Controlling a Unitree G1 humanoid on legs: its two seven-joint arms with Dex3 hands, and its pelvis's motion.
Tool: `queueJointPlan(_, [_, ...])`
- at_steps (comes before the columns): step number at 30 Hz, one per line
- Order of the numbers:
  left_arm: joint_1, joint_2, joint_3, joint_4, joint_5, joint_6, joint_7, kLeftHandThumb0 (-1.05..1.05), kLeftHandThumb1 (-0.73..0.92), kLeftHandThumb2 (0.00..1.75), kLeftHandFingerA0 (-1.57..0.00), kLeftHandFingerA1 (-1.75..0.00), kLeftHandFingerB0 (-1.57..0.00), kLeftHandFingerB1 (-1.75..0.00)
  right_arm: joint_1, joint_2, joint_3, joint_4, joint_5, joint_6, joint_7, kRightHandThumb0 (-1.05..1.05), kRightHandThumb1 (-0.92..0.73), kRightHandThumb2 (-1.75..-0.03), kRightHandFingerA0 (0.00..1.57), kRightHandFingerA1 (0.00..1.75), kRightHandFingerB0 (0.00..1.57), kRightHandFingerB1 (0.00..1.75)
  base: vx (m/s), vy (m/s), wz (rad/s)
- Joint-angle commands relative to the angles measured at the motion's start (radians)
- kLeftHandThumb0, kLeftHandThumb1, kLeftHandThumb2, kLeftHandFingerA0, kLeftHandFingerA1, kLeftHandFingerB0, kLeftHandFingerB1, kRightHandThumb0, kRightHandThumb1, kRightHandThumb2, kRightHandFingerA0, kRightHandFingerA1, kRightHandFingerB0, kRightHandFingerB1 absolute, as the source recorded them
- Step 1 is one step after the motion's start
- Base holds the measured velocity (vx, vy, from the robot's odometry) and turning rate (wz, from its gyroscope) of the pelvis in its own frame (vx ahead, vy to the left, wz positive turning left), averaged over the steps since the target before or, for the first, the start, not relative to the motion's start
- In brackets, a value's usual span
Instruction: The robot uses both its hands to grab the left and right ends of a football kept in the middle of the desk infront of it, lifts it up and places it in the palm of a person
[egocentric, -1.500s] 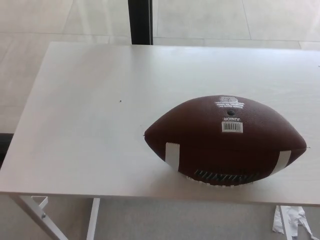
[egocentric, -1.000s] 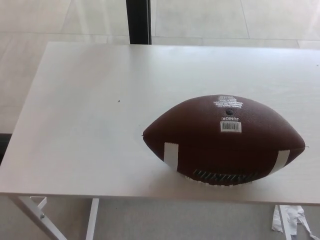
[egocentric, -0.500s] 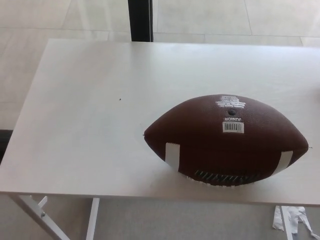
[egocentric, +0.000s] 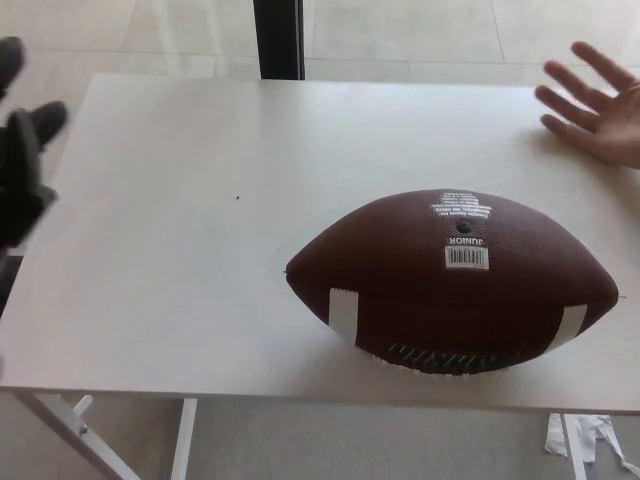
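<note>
**Football at rest on the counter, left hand at the frame edge, a person's palm at the far right**

Head view, looking down. A brown junior-size football lies on its side on the white counter, right of the middle and close to the near edge, its long axis running left to right. Two white stripes cross it, one near each pointed end. On its upper face are a block of white print, a small dark valve, the word JUNIOR printed upside down to the camera, and a white barcode label. Along its lower near side a band of dark lettering shows, and a little of the white lacing shows where the ball meets the counter.

The robot's left hand enters at the left edge of the picture, black and somewhat blurred, over the left border of the counter. Its fingers are spread apart and hold nothing. It is well apart from the football. The right hand does not appear.

At the far right corner a person's hand reaches in over the counter, fingers spread and pointing toward the upper left, palm exposed. It is apart from the football.

Beyond the counter lie pale floor tiles and a dark upright post. Below the near edge, white counter legs and a scrap of crumpled white material on the floor are visible.
</note>
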Motion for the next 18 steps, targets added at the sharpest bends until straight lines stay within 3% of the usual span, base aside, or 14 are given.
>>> queueJointPlan(1, [0.001, -0.081, -0.211, -0.059, 0.155, 0.268, 0.137, -0.74, 0.92, 0.84, -0.21, -0.47, -0.14, -0.38, 0.048, 0.156, 0.106, -0.076, -0.015, 0.199, -0.161, -0.89, -0.67, -1.08, 0.53, 0.55, 0.25, 0.45, 0.00, 0.000, 0.00])
queueJointPlan(2, [0.007, -0.080, -0.224, -0.060, 0.171, 0.268, 0.143, -0.75, 0.92, 0.84, -0.22, -0.48, -0.15, -0.39, 0.058, 0.162, 0.117, -0.067, -0.038, 0.171, -0.155, -0.90, -0.87, -0.67, 0.60, 0.44, 0.33, 0.31, 0.00, 0.000, 0.00])
queueJointPlan(4, [0.030, -0.083, -0.245, -0.073, 0.188, 0.267, 0.152, -0.75, 0.85, 1.08, -0.19, -0.52, -0.15, -0.46, 0.061, 0.198, 0.109, -0.058, -0.021, 0.158, -0.174, -0.97, -0.80, -0.67, 0.60, 0.45, 0.37, 0.34, 0.00, 0.000, 0.00])
queueJointPlan(6, [0.053, -0.080, -0.257, -0.075, 0.186, 0.249, 0.139, -0.73, 0.92, 0.89, -0.22, -0.47, -0.15, -0.35, 0.069, 0.212, 0.118, -0.049, -0.033, 0.144, -0.179, -0.92, -0.84, -0.66, 0.61, 0.43, 0.36, 0.32, 0.00, 0.000, 0.00])
queueJointPlan(7, [0.063, -0.080, -0.264, -0.073, 0.181, 0.239, 0.132, -0.76, 0.86, 1.09, -0.17, -0.54, -0.12, -0.46, 0.077, 0.220, 0.120, -0.050, -0.027, 0.138, -0.174, -0.91, -0.83, -0.66, 0.57, 0.42, 0.36, 0.32, 0.00, 0.000, 0.00])
queueJointPlan(8, [0.071, -0.085, -0.271, -0.068, 0.182, 0.235, 0.135, -0.75, 0.92, 0.86, -0.21, -0.52, -0.13, -0.39, 0.081, 0.231, 0.120, -0.054, -0.025, 0.144, -0.184, -0.90, -0.82, -0.66, 0.59, 0.42, 0.37, 0.32, 0.00, 0.000, 0.00])
queueJointPlan(10, [0.078, -0.088, -0.276, -0.064, 0.180, 0.248, 0.137, -0.76, 0.92, 0.87, -0.15, -0.51, -0.13, -0.38, 0.087, 0.243, 0.129, -0.059, -0.032, 0.154, -0.197, -0.92, -0.83, -0.66, 0.60, 0.41, 0.36, 0.32, 0.00, 0.000, 0.00])
queueJointPlan(11, [0.090, -0.086, -0.287, -0.066, 0.182, 0.253, 0.132, -0.79, 0.92, 0.85, -0.17, -0.49, -0.12, -0.37, 0.100, 0.250, 0.146, -0.061, -0.050, 0.156, -0.202, -0.89, -0.67, -1.07, 0.53, 0.54, 0.28, 0.46, 0.00, 0.000, 0.00])
queueJointPlan(13, [0.108, -0.095, -0.297, -0.069, 0.187, 0.253, 0.138, -0.79, 0.92, 0.84, -0.18, -0.49, -0.13, -0.37, 0.114, 0.259, 0.162, -0.058, -0.072, 0.147, -0.219, -0.87, -0.68, -1.07, 0.55, 0.55, 0.27, 0.45, 0.00, 0.000, 0.00])
queueJointPlan(14, [0.112, -0.101, -0.299, -0.070, 0.188, 0.264, 0.143, -0.79, 0.92, 0.83, -0.19, -0.48, -0.13, -0.36, 0.122, 0.266, 0.170, -0.061, -0.076, 0.142, -0.222, -0.86, -0.67, -1.06, 0.55, 0.56, 0.30, 0.46, 0.00, 0.000, 0.00])
queueJointPlan(15, [0.123, -0.104, -0.303, -0.062, 0.192, 0.247, 0.141, -0.78, 0.92, 0.85, -0.20, -0.50, -0.13, -0.38, 0.133, 0.275, 0.174, -0.063, -0.076, 0.135, -0.225, -0.89, -0.82, -0.66, 0.64, 0.41, 0.40, 0.33, 0.00, 0.000, 0.00])
queueJointPlan(16, [0.134, -0.111, -0.303, -0.062, 0.190, 0.243, 0.142, -0.77, 0.92, 0.85, -0.19, -0.50, -0.10, -0.39, 0.143, 0.280, 0.180, -0.062, -0.080, 0.128, -0.227, -0.89, -0.83, -0.66, 0.63, 0.41, 0.40, 0.33, 0.00, 0.000, 0.00])
queueJointPlan(17, [0.142, -0.113, -0.303, -0.062, 0.191, 0.241, 0.143, -0.35, 0.58, 1.17, -0.02, -0.51, -0.01, -0.50, 0.150, 0.282, 0.185, -0.063, -0.081, 0.131, -0.227, -0.91, -0.83, -0.66, 0.61, 0.40, 0.41, 0.34, 0.00, 0.000, 0.00])
queueJointPlan(18, [0.146, -0.115, -0.303, -0.061, 0.193, 0.237, 0.144, -0.78, 0.92, 0.86, -0.19, -0.52, -0.11, -0.39, 0.153, 0.284, 0.189, -0.064, -0.083, 0.132, -0.231, -0.91, -0.83, -0.66, 0.62, 0.40, 0.42, 0.34, 0.00, 0.000, 0.00])
